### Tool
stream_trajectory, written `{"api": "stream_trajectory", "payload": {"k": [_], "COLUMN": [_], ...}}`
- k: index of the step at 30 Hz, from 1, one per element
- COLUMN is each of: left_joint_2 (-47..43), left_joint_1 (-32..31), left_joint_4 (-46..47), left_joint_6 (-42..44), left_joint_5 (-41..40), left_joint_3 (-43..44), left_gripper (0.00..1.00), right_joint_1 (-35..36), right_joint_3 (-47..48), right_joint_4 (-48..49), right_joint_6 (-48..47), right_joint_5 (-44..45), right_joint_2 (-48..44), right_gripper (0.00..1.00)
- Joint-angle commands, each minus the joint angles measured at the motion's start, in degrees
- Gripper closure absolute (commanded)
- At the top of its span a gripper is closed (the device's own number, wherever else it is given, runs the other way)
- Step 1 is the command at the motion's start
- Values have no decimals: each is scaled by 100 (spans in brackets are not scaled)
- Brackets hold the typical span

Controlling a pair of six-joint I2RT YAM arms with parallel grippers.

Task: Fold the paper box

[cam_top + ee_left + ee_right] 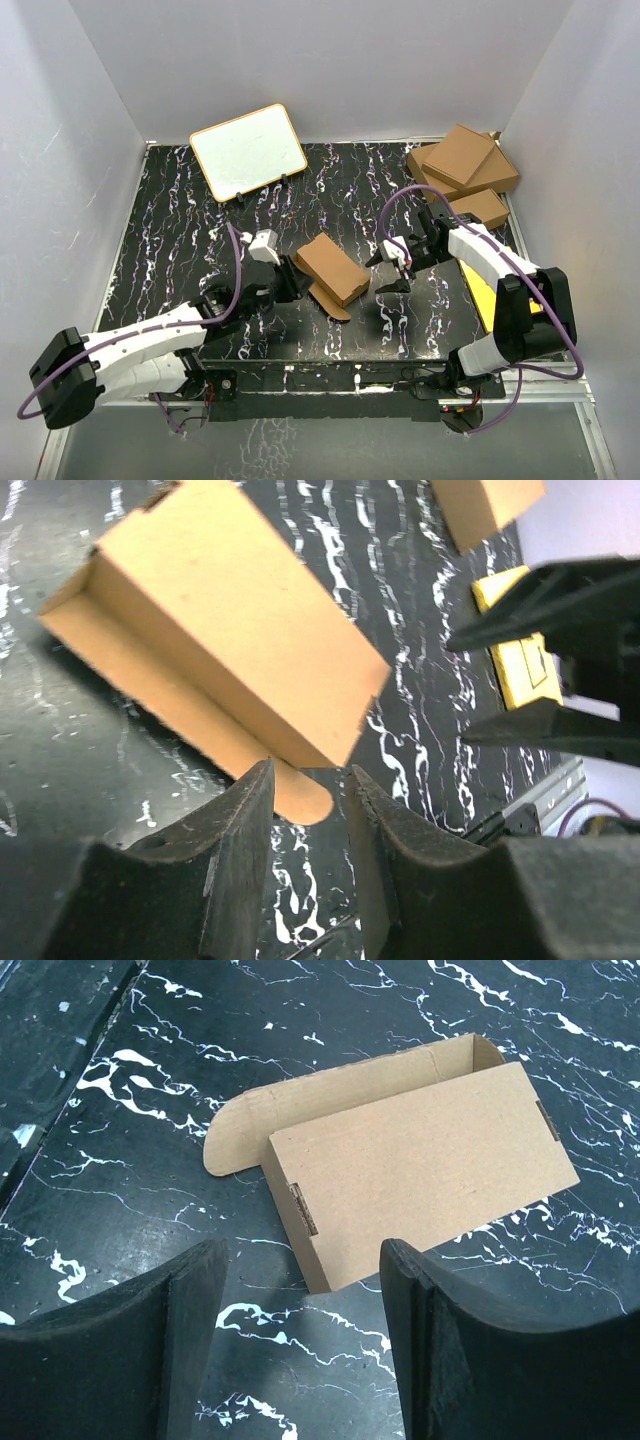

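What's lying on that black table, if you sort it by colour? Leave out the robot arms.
Brown: 4, the paper box, a top carton, a lower carton beneath it and a side carton
White: 1, the framed board
Yellow: 1, the yellow sheet, partly under the right arm
Total: 6

The marbled table carries the paper box, cartons and a whiteboard.

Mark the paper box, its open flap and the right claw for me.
paper box (333, 268): top view, its upper panel.
open flap (240, 1138): right wrist view, rounded end.
right claw (383, 273): top view, between its fingertips.
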Motion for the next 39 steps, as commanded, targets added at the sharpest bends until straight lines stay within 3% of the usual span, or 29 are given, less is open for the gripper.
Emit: {"api": "stream_trajectory", "payload": {"k": [1,7,12,20,39], "left_joint_2": [102,936,1230,1371,2018], "left_joint_1": [536,764,827,897,1129], "left_joint_4": [-191,609,259,447,584], "left_joint_6": [-566,-598,-720,-838,-875], "left_joint_5": [737,1282,1238,1279,1525], "left_joint_3": [-184,-229,-152,-290,-289], "left_gripper": [67,68,67,56,56], "right_joint_1": [45,129,256,378,450], "right_joint_3": [-137,-176,-176,-177,-182], "right_joint_4": [747,1164,1404,1592,1639], "right_joint_6": [561,1111,1511,1707,1773], "right_joint_5": [-233,-213,-20,202,378], "right_joint_2": [-222,-94,65,245,333], "right_gripper": [34,42,47,47,47]}}
